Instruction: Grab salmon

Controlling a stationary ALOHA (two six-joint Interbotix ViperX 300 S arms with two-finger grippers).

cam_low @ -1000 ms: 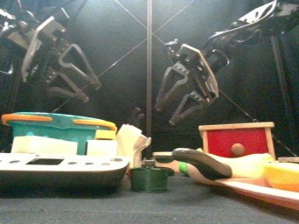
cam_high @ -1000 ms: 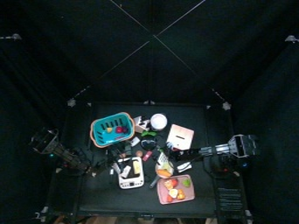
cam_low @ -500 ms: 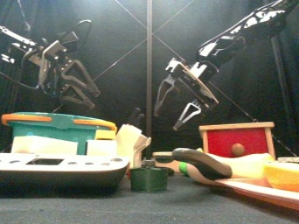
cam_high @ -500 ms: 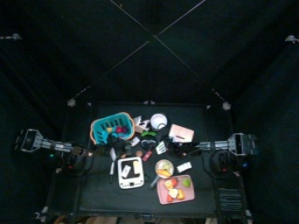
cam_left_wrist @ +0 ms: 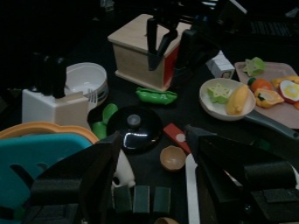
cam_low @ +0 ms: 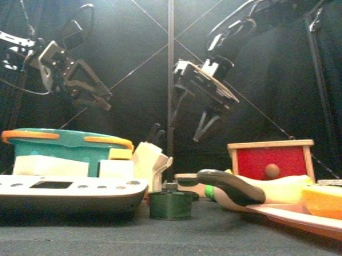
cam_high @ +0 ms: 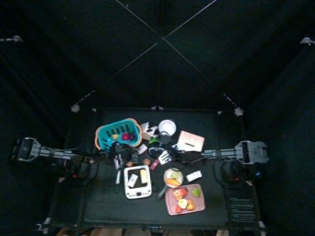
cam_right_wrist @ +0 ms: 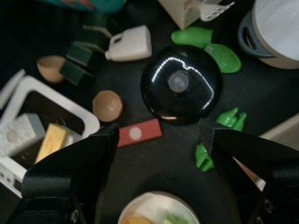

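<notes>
- Top view: table (cam_high: 92,214) crowded with toy food and containers. The left arm is brought in from the left and the right arm from the right, and both are gathered over the middle clutter near the teal basket (cam_high: 117,136). The salmon is small but can be picked out here.
- Front view: left gripper (cam_low: 78,92) and right gripper (cam_low: 201,108) are hung above the items, clear of everything. Both are spread wide with nothing held, which is judged a ready stance before descent. The red box (cam_low: 271,158) is stood at the right.
- Left wrist view: the left gripper's own jaws are parted wide and empty. Framed beyond them is a small reddish slab (cam_left_wrist: 176,137), judged to be the salmon. It is laid flat on the table just beside a black round lid (cam_left_wrist: 140,131) and near a brown egg-like piece (cam_left_wrist: 173,157). The right gripper is seen in front of the wooden box (cam_left_wrist: 135,39).
- Right wrist view: the right gripper's jaws are fully spread and empty. The reddish slab is off to the left, by the left jaw's tip, touching the lid's edge. This stance is judged to be aiming for a grasp from above, and the neighbouring lid leaves little room.
</notes>
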